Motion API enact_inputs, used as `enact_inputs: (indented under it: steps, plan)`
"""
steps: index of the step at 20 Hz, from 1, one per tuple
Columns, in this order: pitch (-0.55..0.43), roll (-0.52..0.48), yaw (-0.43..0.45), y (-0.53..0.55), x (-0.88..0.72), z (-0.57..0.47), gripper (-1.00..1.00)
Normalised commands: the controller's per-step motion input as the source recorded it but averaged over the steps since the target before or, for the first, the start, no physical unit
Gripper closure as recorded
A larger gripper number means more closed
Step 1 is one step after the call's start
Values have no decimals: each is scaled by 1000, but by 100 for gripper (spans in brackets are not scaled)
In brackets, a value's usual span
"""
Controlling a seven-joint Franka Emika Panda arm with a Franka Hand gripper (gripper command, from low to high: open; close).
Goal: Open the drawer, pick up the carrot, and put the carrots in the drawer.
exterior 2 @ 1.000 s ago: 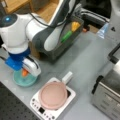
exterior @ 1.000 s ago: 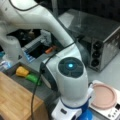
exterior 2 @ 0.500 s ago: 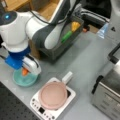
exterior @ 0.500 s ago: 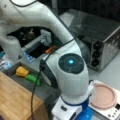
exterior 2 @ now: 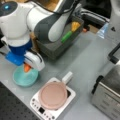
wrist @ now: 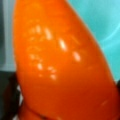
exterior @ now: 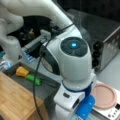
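Gripper (exterior 2: 28, 67) clamped on carrot (exterior 2: 26, 67) just above teal bowl (exterior 2: 23, 79); drawer (exterior 2: 53, 47) already open. Slippery-looking taper, could squirt loose mid-carry.

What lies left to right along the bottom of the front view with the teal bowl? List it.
Bowl with the carrot under the gripper → pink pan on a white induction cooker → toaster oven.

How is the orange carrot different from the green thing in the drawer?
The carrot is orange and stubby; the green item is long and slim. The carrot stands over the teal bowl at the end effector; the green item lies in the open drawer, untouched. Both look like toy vegetables.
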Motion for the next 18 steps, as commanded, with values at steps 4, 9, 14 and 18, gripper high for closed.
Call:
enact_inputs:
  steps: [4,9,14,18]
  plan:
    - [-60,-140,398,1,-215,-61,100]
    - [-37,-120,376,44,-318,40,100]
    - [-40,-112,220,115,-349,9,100]
    - [-67,-139,184,213,-359,-16,100]
